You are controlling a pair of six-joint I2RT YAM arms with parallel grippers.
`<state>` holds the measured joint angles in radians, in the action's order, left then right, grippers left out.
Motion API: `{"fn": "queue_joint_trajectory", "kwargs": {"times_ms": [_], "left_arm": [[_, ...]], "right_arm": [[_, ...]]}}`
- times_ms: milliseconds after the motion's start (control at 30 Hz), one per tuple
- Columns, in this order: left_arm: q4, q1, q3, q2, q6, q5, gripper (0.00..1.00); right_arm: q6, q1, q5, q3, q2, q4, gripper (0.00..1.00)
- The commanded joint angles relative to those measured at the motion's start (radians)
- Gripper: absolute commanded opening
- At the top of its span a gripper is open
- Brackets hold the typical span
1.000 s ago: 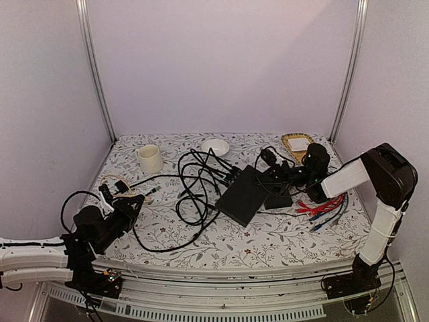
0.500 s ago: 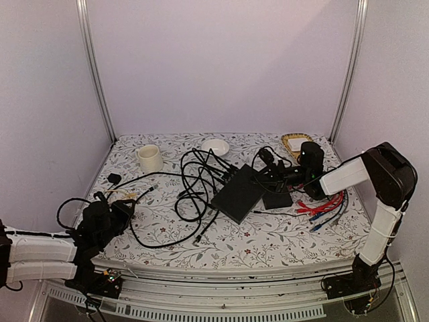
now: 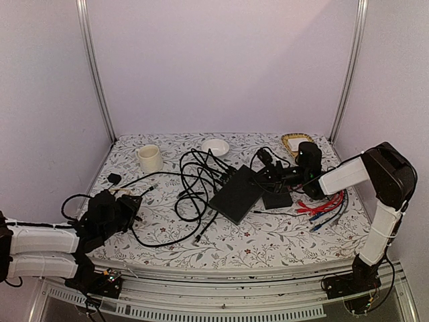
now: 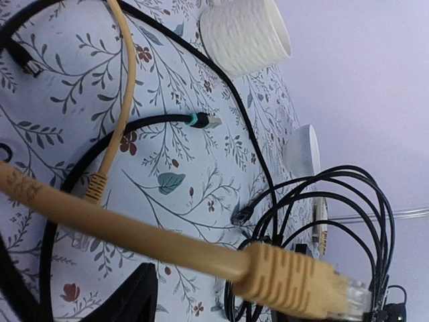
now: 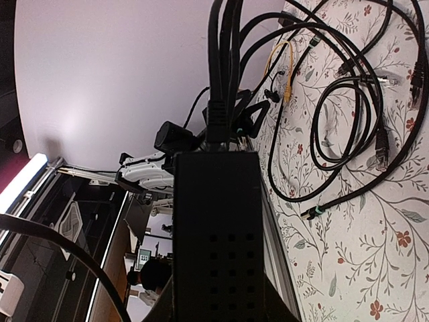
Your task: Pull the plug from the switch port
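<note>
Switch: the switch (image 3: 236, 194) is held up off the table in the right gripper, near the middle, turned at a slant, its long axis running from 1 to 7 o'clock in the top view.
Ports: black cables (image 3: 201, 181) enter its 11 o'clock edge and loop away toward 9 o'clock.
Right gripper: the right gripper (image 3: 271, 176) sits at the switch's 2 o'clock corner. In the right wrist view the box (image 5: 216, 228) fills the space between the fingers, so the jaws look clamped on it.
Left gripper: the left gripper (image 3: 129, 206) is at 8 o'clock of the switch, well apart from it, jaws parted.
Tan plug: the tan plug (image 4: 295, 278) hangs free on its tan cable (image 4: 120, 228), which crosses above a dark finger (image 4: 137, 298). Whether the cable touches the finger cannot be told.
Small black box: this box (image 3: 277, 199) is just beside the switch at 3 o'clock.
Mug: the mug (image 3: 149, 158) is at 10 o'clock.
Bowl: the bowl (image 3: 215, 146) is at 12 o'clock.
Red and blue cables: this bundle (image 3: 322, 206) is at 3 o'clock, beyond the small box.
</note>
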<state>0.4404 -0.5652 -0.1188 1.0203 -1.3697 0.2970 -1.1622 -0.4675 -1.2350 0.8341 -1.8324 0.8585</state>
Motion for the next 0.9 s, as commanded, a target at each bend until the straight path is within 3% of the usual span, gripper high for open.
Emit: {"fn": "queue_joint_trajectory", "kwargs": {"times_ms": [0, 233, 500, 867], "left_arm": [[-0.204, -0.063, -0.047, -0.136, -0.039, 0.042, 0.59], [-0.483, -0.213, -0.169, -0.286, -0.142, 0.149, 0.66], [-0.749, -0.269, -0.386, -0.211, -0.222, 0.194, 0.76], [-0.709, -0.304, -0.419, -0.207, -0.272, 0.18, 0.79]], "right_arm": [[0.019, -0.004, 0.006, 0.049, 0.053, 0.01, 0.02], [0.062, -0.005, 0.011, 0.085, 0.044, -0.045, 0.02], [0.061, -0.01, 0.016, 0.104, 0.037, -0.048, 0.02], [0.077, -0.011, 0.028, 0.096, 0.051, -0.065, 0.02]]}}
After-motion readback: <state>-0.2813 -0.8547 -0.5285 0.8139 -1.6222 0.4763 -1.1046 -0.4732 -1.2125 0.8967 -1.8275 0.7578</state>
